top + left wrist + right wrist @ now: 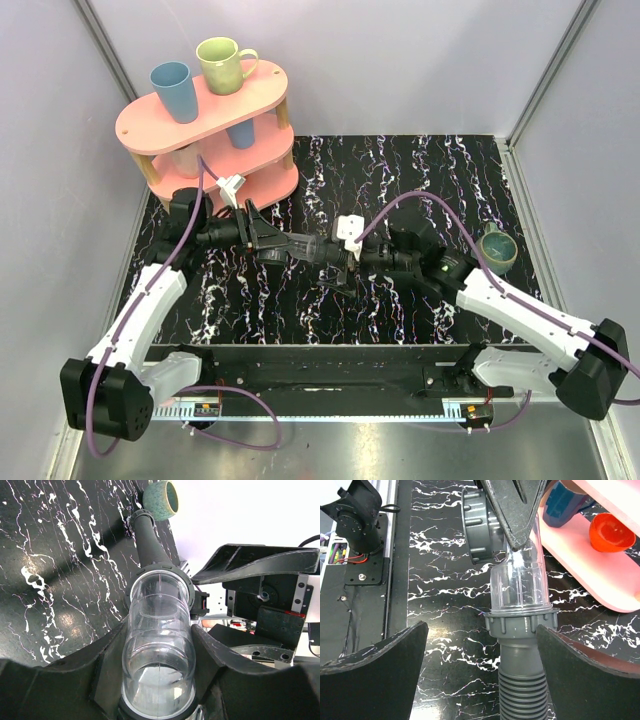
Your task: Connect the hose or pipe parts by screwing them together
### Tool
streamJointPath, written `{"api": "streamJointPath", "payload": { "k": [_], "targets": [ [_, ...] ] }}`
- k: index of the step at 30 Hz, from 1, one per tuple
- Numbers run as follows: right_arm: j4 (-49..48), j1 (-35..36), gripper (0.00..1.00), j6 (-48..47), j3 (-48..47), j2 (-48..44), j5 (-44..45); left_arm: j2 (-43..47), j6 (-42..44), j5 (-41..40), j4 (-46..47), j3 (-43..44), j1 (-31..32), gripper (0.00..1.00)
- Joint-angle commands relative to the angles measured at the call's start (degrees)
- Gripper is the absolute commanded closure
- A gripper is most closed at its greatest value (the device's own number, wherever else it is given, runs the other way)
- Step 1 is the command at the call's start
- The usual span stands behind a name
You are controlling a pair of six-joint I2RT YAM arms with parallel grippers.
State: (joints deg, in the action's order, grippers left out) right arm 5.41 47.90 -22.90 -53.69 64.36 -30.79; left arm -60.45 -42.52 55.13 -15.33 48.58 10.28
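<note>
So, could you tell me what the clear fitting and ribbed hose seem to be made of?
Clear fitting: apparently hard, glossy transparent plastic; you see through its wall and highlights glint on it. Ribbed hose: probably flexible matte dark-grey plastic or rubber, given its corrugated ridges and dull surface.

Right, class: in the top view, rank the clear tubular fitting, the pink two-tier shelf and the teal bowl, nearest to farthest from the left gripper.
1. The clear tubular fitting: clamped in the left gripper, centre.
2. The pink two-tier shelf: just behind the gripper, back left.
3. The teal bowl: far off at the right side.
</note>
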Motion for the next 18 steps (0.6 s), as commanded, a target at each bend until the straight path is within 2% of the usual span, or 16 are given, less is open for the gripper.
{"api": "streamJointPath", "payload": {
  "k": [1,18],
  "targets": [
    [-2.86,0.53,0.0,1.1,-2.03,2.78,-3.05,2.35,-1.6,0.94,4.17,2.05,-0.26,1.0],
    [-4.88,0.7,0.0,0.92,-0.98,11.4,-6.83,1.91,-3.8,3.49,7.33,2.4,-0.18,1.0]
  ]
}}
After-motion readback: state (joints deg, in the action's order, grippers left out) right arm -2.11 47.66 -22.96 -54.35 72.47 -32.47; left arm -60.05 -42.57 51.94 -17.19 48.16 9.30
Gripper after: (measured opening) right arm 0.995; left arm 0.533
